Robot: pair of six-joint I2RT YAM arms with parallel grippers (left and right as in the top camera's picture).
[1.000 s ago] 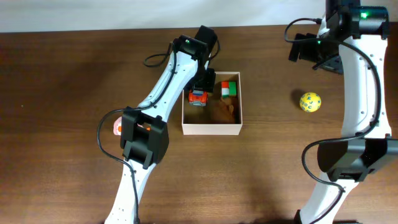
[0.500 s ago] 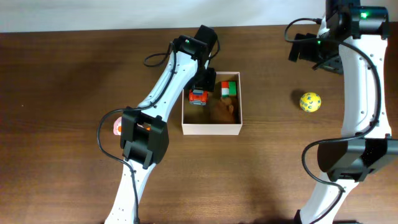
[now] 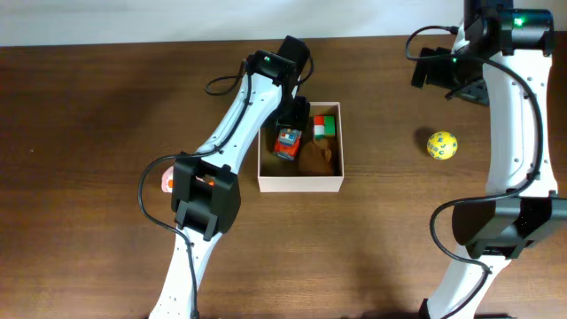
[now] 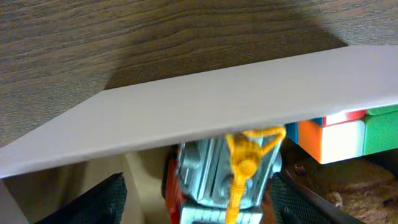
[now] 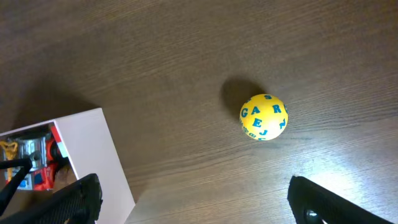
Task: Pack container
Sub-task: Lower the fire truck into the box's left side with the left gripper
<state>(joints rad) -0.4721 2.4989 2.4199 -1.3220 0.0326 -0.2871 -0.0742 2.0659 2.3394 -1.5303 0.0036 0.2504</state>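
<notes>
As viewed from overhead, located the square, shallow, white-walled cardboard container (image 3: 301,184) with a tan-brown inside near mid-desk, open-topped. Noted inside it a red-and-silver toy car (image 3: 286,142) with an orange front part, lying askew at the left side. Also noted a red, white and green puzzle cube (image 3: 326,126) at the far right corner and a brown lumpy item (image 3: 322,159), not identifiable, at the near right.

Found the left tool (image 3: 293,117) low over the far-left part of the container, directly above the toy car. Confirmed from the left wrist view: fingers (image 4: 102,202) spread, toy car between them, bare container floor showing on one side, so judged not pinched. Found the right tool (image 5: 193,193) spread wide and holding nothing, well off to the container's right, above a yellow ball (image 5: 263,117) printed with blue letters on the dark wooden desk (image 3: 89,133). Also noted a small pink-orange item (image 3: 166,182) beside the left arm, mostly hidden, nature not determinable.

Judged step in hand: repositioning of the toy car inside the container, at the point of closing on it. Judged task partly done: three items in, yellow ball outside.

Recommended next:
- Close the left tool on the toy car, reposition it inside the container and let go, then lift straight up, clear of the far wall, without snagging the car.
- Lower the right tool over the yellow ball and centre its fingers around it.
- Close gently against rolling.
- Carry the ball over the wall to the near-left corner, seemingly bare.
</notes>
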